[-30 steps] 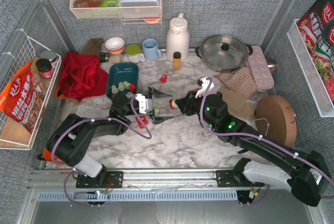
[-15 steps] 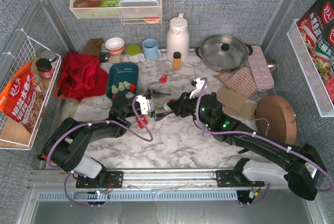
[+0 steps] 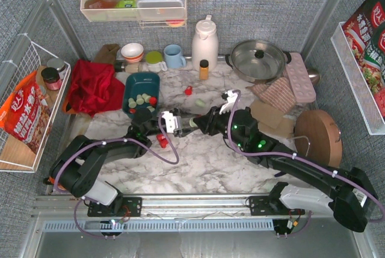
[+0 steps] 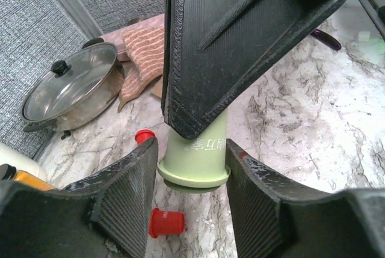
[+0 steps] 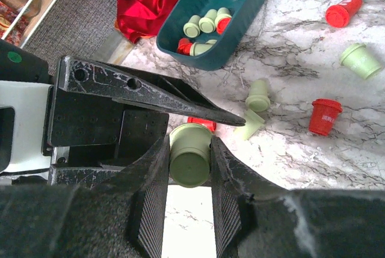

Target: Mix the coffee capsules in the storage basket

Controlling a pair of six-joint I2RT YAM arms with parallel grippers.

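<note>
- Handing over: the right gripper [image 5: 189, 150] clamps a mint green capsule [image 4: 195, 160] above mid-table [image 3: 204, 162], near-right of the storage basket [image 5: 240, 35].
- Left gripper [image 4: 191, 150] fingers stand part open, flanking its rim; contact is unclear.
- Seat those fingers squarely before the right releases.
- Capsule lies roughly level, long axis left-right, wide rim facing left.

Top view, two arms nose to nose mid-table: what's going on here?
Looks like a handover. The right end effector is shut on a green capsule, and the left end effector has a finger on each side of its rim; whether it grips yet is unclear. A few red and green capsules lie in the teal storage basket. More loose capsules lie on the marble table.
</note>
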